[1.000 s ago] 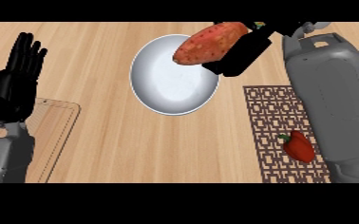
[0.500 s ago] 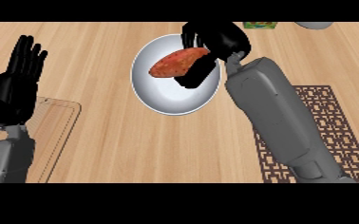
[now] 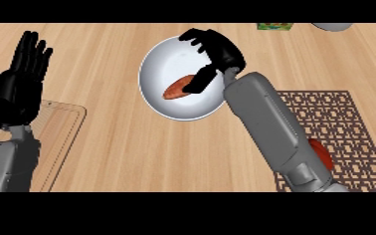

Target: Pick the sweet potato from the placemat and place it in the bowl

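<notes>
The right hand (image 3: 214,55) is over the white bowl (image 3: 158,69), its fingers spread and loosely bent near the far rim, its thumb pointing down toward the sweet potato (image 3: 176,89). The thumb tip lies right against the potato's upper end; whether it actually touches cannot be told. Nothing is clasped in that hand. The sweet potato lies inside the bowl, slightly left of centre, tilted, with its right end hidden behind the thumb.

The grey right forearm (image 3: 272,124) crosses the bowl's right rim and covers part of the brown patterned placemat (image 3: 330,112). A red item (image 3: 321,154) on the placemat peeks out from behind the forearm; too little shows to name it.

The left hand (image 3: 22,82) rests at the left edge, fingers straight and up, holding nothing, beside a wooden board (image 3: 62,129) that is cut off at the lower left.

At the far edge a small green box (image 3: 274,26) and a pale rounded object (image 3: 332,26) are both cut off; no writing can be read on them.
</notes>
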You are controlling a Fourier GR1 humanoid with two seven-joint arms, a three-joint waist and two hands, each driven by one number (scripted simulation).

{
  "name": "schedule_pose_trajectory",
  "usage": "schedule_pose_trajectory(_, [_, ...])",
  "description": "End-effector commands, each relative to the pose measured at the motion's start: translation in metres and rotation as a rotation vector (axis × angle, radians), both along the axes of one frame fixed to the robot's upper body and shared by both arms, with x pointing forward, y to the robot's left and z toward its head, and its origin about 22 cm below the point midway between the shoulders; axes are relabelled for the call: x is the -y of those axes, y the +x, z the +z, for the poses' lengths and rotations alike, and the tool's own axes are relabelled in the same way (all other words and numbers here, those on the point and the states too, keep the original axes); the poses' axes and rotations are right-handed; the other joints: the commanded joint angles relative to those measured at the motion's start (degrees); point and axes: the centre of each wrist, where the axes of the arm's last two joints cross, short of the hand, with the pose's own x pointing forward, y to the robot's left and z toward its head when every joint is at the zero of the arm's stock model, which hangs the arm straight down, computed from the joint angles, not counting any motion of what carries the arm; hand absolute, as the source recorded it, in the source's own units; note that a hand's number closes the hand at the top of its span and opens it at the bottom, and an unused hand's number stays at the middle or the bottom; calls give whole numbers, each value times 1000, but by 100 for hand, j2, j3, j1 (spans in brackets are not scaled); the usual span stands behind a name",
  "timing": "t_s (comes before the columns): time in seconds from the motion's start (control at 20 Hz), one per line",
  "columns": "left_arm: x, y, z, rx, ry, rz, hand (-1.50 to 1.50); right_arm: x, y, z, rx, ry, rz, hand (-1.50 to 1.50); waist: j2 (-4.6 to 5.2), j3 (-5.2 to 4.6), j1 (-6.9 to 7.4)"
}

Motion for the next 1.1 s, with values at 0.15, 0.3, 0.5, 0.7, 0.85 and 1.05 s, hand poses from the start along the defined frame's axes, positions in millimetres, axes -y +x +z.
schedule_pose_trajectory(0.15, [-2, -2, 9, 7, 9, -3, 0, 8, 8, -10, 167, 273, -146, -150, -11, 4, 64])
schedule_pose_trajectory(0.3, [-31, -9, 1, -10, 3, 5, 0, 31, 18, 3, 206, 358, -229, -150, -22, -2, -42])
schedule_pose_trajectory(0.5, [-19, -4, 15, -14, 12, 9, 0, 82, 32, 3, 229, 404, -344, -150, -23, 3, -61])
schedule_pose_trajectory(0.7, [-25, -6, 14, -5, 22, 6, 0, 142, 38, 4, 223, 474, -405, -150, -17, 3, -66])
schedule_pose_trajectory(0.85, [-7, 0, 0, -10, 6, 21, 0, 195, 30, 2, 229, 512, -376, -150, -20, 3, -122])
schedule_pose_trajectory(1.05, [-11, -3, -15, -10, -13, 2, 0, 247, 30, -2, 253, 559, -403, -150, 5, 2, -54])
